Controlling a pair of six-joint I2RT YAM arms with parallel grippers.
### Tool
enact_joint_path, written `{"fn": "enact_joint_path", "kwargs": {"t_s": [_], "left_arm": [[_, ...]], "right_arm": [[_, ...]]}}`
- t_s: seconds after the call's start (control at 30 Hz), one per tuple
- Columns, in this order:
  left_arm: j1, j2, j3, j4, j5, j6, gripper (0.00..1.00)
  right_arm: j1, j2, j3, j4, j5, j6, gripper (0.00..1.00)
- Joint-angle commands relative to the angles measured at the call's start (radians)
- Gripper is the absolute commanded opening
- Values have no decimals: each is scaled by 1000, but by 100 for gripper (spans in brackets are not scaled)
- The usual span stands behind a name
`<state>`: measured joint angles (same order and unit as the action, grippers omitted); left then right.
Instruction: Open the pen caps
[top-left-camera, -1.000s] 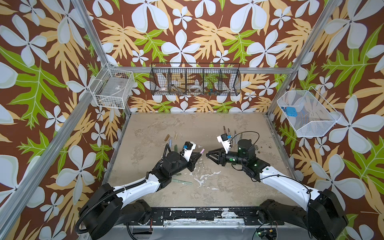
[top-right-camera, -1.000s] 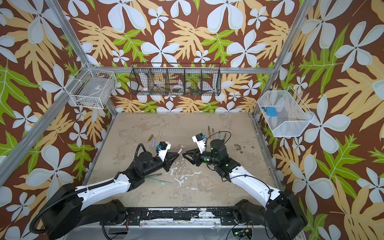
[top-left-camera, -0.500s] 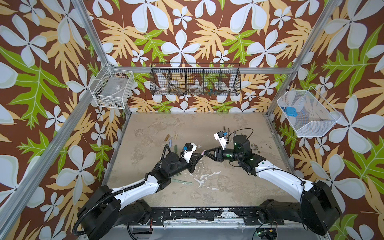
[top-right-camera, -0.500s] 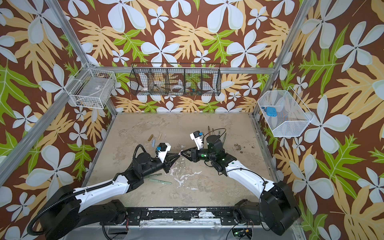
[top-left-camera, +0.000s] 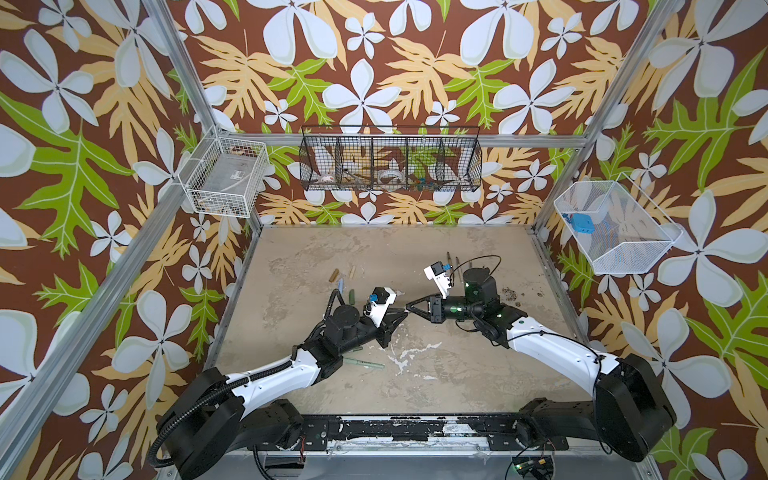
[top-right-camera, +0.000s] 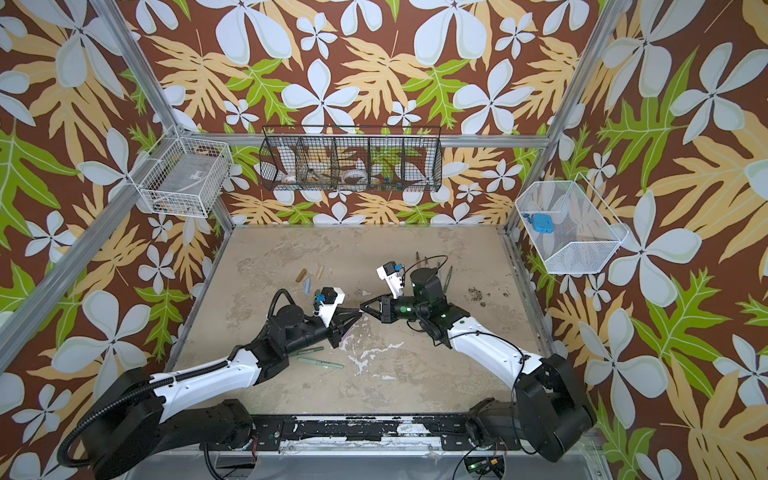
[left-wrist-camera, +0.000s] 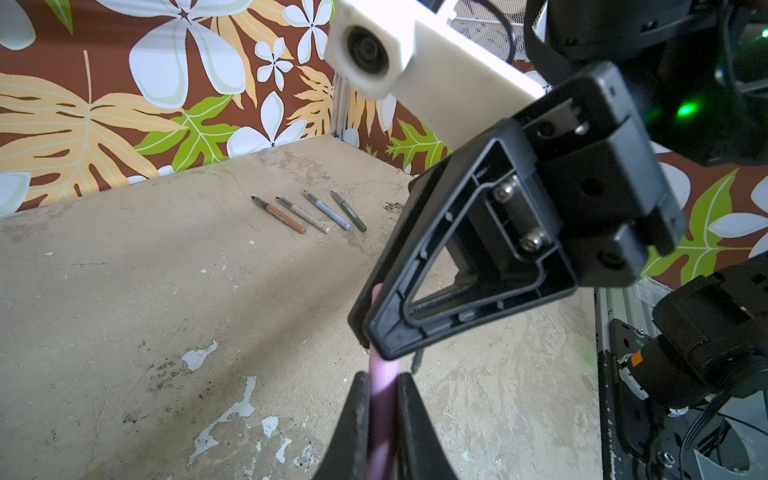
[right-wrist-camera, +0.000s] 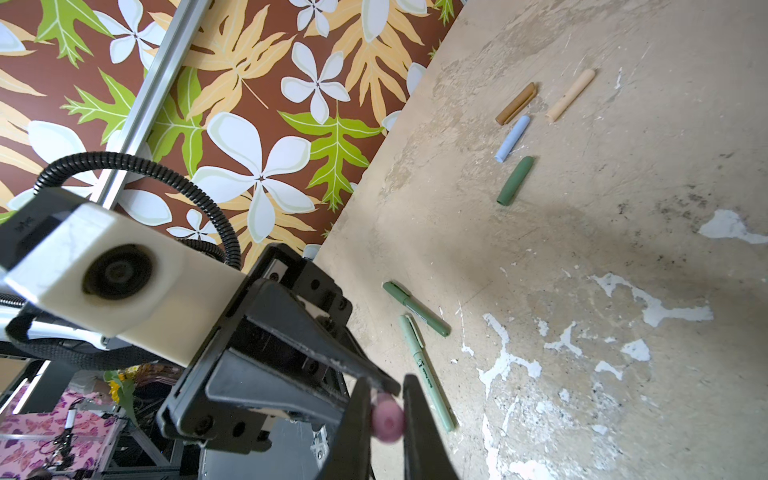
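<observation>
In both top views, mid-frame, the left fingers (top-left-camera: 395, 322) and right fingers (top-left-camera: 411, 306) meet tip to tip above the table (top-left-camera: 457, 374). Left wrist view: at bottom centre the left fingers clamp the pink pen (left-wrist-camera: 382, 395), and the right fingers pinch its far end. Right wrist view: that end sits bottom centre, and four loose pen caps (right-wrist-camera: 512, 139) lie upper right.
</observation>
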<state>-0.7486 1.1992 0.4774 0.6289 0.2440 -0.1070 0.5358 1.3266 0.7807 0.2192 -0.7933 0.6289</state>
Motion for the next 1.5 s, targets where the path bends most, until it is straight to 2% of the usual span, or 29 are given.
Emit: {"fn": "enact_joint_path", "kwargs": {"t_s": [0.0, 0.07, 0.13, 0.17, 0.27, 0.37, 0.43, 0.5, 0.57, 0.7, 0.83, 0.97, 1.07, 1.13, 1.27, 1.37, 1.47], "left_arm": [[-1, -5, 1, 23, -21, 0, 2], [0, -4, 1, 23, -39, -13, 8], [-1, -10, -1, 25, -76, -35, 24], [-1, -18, -3, 28, -105, -60, 34], [6, -71, -4, 9, -195, -149, 50], [22, -136, 36, -87, -278, -262, 55], [35, -171, 89, -189, -331, -343, 58], [58, -188, 160, -291, -339, -413, 62], [84, -180, 252, -397, -314, -470, 67], [131, -119, 432, -558, -207, -527, 69], [138, -77, 561, -655, -196, -514, 70], [145, -23, 663, -739, -151, -470, 71], [147, 12, 731, -812, -144, -422, 70], [157, 17, 748, -829, -138, -410, 69], [175, 23, 766, -828, -84, -392, 66], [176, 50, 787, -818, 18, -379, 61], [176, 57, 764, -732, 170, -392, 55]], "right_arm": [[2, -5, 3, 22, -16, -11, 2], [1, -14, 13, 6, 5, -30, 0], [1, -28, 29, -14, 56, -63, 0], [1, -38, 42, -29, 103, -96, 0], [2, -67, 78, -60, 295, -216, 0], [7, -112, 61, 14, 477, -339, 0], [48, -156, 25, 105, 596, -473, 0], [134, -201, -21, 195, 711, -706, 0], [213, -236, -81, 307, 777, -944, 0], [276, -256, -213, 581, 743, -1308, 0], [355, -180, -265, 755, 812, -1749, 0], [383, -89, -269, 939, 899, -2021, 0], [394, -42, -299, 1084, 876, -2232, 0], [404, -32, -297, 1103, 859, -2315, 0], [419, -22, -316, 1195, 835, -2389, 0], [432, -30, -323, 1200, 822, -2416, 0], [435, -36, -322, 1191, 819, -2414, 0]]}}
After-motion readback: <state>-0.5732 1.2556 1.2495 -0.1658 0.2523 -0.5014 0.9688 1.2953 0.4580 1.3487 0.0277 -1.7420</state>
